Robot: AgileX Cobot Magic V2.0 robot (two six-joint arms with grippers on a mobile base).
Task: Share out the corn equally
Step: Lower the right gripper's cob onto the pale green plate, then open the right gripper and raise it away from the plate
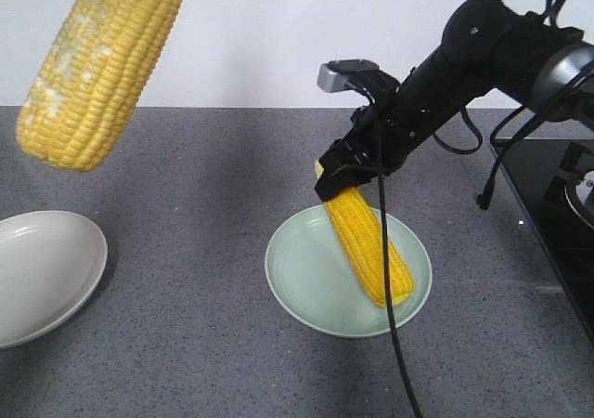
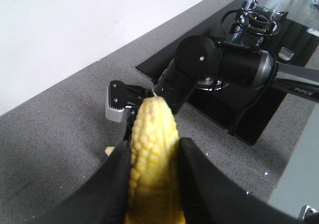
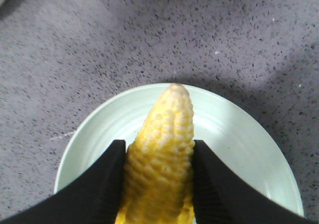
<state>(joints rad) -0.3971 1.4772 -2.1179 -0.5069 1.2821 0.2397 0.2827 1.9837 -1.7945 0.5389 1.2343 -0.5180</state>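
One cob of corn (image 1: 100, 60) hangs high at the upper left of the front view, above a white plate (image 1: 42, 274). My left gripper (image 2: 153, 157) is shut on this corn (image 2: 152, 149), which sticks out past the black fingers (image 2: 199, 184); the gripper itself is out of the front view. A second cob of corn (image 1: 369, 241) slants down over the pale green plate (image 1: 306, 274) at centre. My right gripper (image 1: 345, 172) is shut on its upper end. In the right wrist view the corn (image 3: 162, 134) lies between the fingers (image 3: 102, 184) over the green plate (image 3: 234, 134). I cannot tell whether its tip touches the plate.
Both plates sit on a grey speckled counter (image 1: 204, 204). A black cooktop (image 1: 557, 223) with a burner (image 2: 256, 17) lies at the right. A black cable (image 1: 390, 334) hangs from the right arm across the green plate. A white wall runs behind.
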